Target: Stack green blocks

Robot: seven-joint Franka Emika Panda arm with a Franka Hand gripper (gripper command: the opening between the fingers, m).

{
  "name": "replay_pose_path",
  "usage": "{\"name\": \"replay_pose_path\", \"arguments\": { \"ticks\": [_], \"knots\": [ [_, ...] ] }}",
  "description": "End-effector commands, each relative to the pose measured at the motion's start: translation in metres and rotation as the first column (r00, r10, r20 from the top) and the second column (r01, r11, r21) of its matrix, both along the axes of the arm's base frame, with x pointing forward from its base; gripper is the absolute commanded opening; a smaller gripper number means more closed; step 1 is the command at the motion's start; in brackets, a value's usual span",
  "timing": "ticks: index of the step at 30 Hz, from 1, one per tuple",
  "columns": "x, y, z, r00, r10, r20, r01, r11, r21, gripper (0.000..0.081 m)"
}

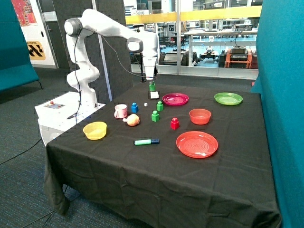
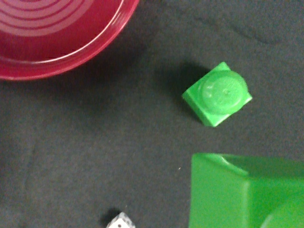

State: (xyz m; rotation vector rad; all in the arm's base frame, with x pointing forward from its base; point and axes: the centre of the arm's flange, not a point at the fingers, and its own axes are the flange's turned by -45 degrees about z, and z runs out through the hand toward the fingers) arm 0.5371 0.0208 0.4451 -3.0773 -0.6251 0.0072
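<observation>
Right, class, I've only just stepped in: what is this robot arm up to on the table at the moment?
The Franka arm's gripper holds one green block in the air above the black table, near the magenta plate. Two more green blocks sit separately on the cloth, one just below the gripper beside a small white die, the other closer to the red block. No blocks are stacked yet.

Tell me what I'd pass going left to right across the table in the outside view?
yellow bowl → mug → marker → red brick → red bowl → green plate. The gripper holds a green block farther back than the marker, so I skip it.
</observation>
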Motion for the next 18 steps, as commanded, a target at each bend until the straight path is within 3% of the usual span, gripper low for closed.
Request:
{"name": "replay_pose_path", "arguments": {
  "ticks": [1,18],
  "knots": [
    [0.017,-0.007,-0.01,1.0,-0.018,0.0048,0.018,1.0,-0.0005,0.0],
    [0.044,-0.001,-0.032,1.0,-0.001,0.0048,0.001,1.0,-0.0005,0.0]
  ]
}}
